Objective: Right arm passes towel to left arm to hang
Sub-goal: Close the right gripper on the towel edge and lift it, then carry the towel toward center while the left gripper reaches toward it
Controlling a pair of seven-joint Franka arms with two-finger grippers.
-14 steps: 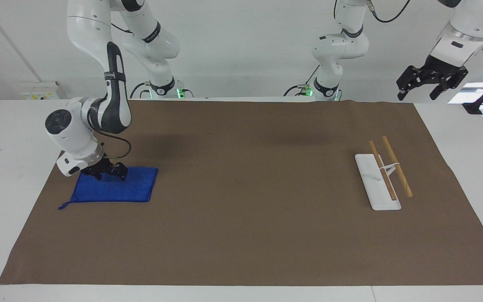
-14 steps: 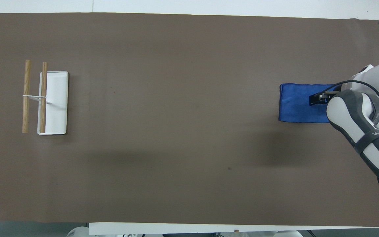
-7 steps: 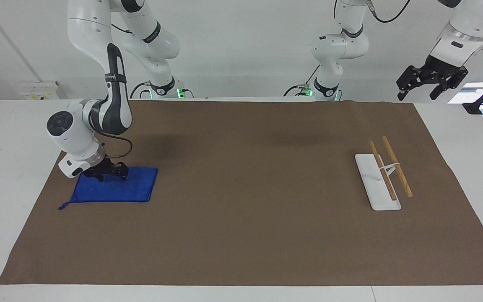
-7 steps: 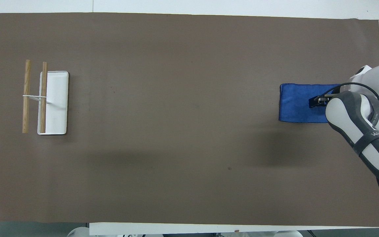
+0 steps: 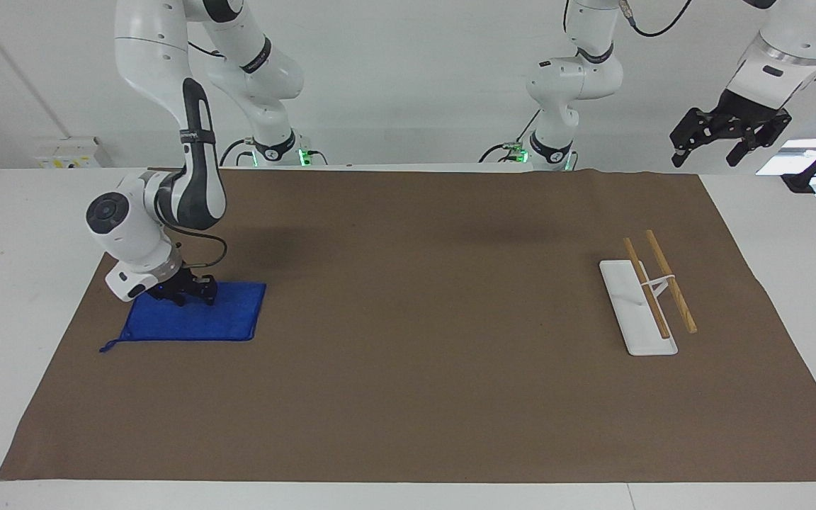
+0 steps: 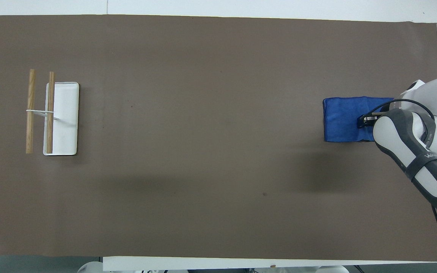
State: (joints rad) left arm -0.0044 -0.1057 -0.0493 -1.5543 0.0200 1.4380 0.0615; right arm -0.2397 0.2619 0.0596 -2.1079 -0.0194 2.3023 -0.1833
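Observation:
The blue towel (image 5: 195, 320) lies flat on the brown mat at the right arm's end of the table; it also shows in the overhead view (image 6: 341, 119). Its loop sticks out at the corner farthest from the robots. My right gripper (image 5: 183, 294) is down on the towel's edge nearest the robots, closing on the cloth there, and its arm hides part of the towel in the overhead view (image 6: 366, 120). My left gripper (image 5: 725, 138) hangs open and empty, high over the table's edge at the left arm's end, and waits.
A white rack base (image 5: 620, 290) with two wooden bars (image 5: 671, 281) stands on the mat at the left arm's end; it also shows in the overhead view (image 6: 66, 117). The brown mat (image 5: 422, 319) covers most of the table.
My right gripper has narrowed onto the towel's near edge and come down a little. The towel has shifted slightly with it. The left arm has barely moved.

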